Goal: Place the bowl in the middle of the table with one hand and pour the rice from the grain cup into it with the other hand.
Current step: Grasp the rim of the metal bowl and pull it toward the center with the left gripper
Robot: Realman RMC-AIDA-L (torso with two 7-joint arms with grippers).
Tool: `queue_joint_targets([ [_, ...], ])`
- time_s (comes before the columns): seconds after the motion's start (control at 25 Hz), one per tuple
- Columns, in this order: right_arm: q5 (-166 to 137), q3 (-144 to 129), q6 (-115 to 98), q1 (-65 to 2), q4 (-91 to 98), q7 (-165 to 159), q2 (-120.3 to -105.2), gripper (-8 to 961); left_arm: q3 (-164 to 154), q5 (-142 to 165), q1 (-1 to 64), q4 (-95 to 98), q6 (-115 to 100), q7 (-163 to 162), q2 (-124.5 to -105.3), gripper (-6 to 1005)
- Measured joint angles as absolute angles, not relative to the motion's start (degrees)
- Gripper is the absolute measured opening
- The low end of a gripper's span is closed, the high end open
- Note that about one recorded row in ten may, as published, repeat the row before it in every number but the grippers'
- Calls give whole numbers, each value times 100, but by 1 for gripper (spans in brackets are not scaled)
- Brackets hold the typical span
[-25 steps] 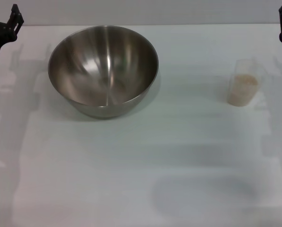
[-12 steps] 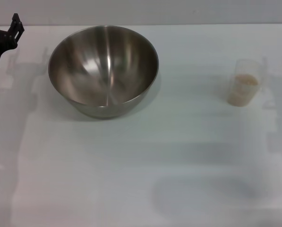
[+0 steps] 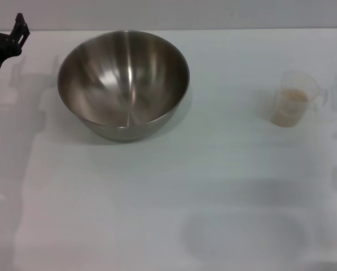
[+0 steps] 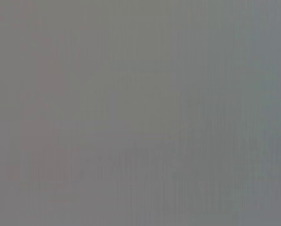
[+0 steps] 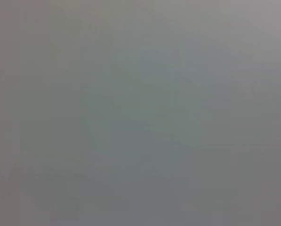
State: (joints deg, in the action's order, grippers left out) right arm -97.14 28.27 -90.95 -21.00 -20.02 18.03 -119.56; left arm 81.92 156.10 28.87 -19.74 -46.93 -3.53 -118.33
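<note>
- Withdrawal is what has just changed: the right arm, seen a second ago at the far right edge of the head view beyond the grain cup [image 3: 293, 105], is no longer in view at all.
- The left gripper [image 3: 18, 31] is seen only as a black tip at the far left edge, well apart from the bowl [image 3: 123, 83], and has stayed almost still over the last second.
- The state of the left gripper's fingers cannot be told from what shows, and nothing is seen to be held by it.
- The bowl is left standing upright and empty on the table [image 3: 168, 214], on the left half rather than in the middle, where it stood a second ago.
- The grain cup is found upright on the right side, well apart from the bowl, with the rice [image 3: 292, 101] filling its lower part; it too is unmoved.
- Nothing but flat grey is shown by either wrist view, so no help is given there.
- Neither step of the task is judged to be begun: the bowl is yet to be shifted to the centre and the rice is yet to be poured.
</note>
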Motion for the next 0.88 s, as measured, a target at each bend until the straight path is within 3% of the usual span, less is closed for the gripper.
queue_joint_targets([
  [0.48, -9721, 2480, -8980, -2161, -2011, 1857, -11970, 543, 7917, 15610, 2617, -2396, -4338, -455, -11814, 753],
  [0.64, -9721, 2471, -8837, -2245, -2013, 1864, -11971, 544, 8002, 15871, 2011, -4188, -2572, -411, -11640, 751],
  [0.88, -9721, 2470, -8693, -2348, -2001, 1872, -11971, 544, 8430, 16178, 1464, -6316, -618, -412, -11552, 748],
])
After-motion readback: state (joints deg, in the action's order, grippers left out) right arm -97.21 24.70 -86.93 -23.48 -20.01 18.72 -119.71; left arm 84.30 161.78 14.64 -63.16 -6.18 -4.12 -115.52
